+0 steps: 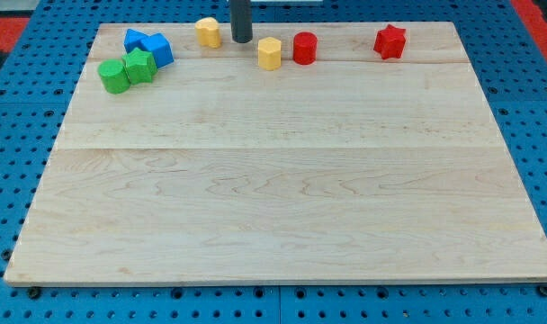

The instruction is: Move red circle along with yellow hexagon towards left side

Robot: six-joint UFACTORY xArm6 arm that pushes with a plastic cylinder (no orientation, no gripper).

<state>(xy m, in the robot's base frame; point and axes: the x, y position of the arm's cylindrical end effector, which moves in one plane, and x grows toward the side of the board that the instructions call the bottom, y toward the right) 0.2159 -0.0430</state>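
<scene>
The red circle stands near the view's top, just right of centre. The yellow hexagon sits right beside it on its left, with a small gap between them. My tip is at the view's top, a little up and left of the yellow hexagon and apart from it. A second yellow block of unclear shape lies just left of my tip.
A red star lies at the top right. Two blue blocks and two green blocks cluster at the top left. All rest on a pale wooden board framed by a blue surface.
</scene>
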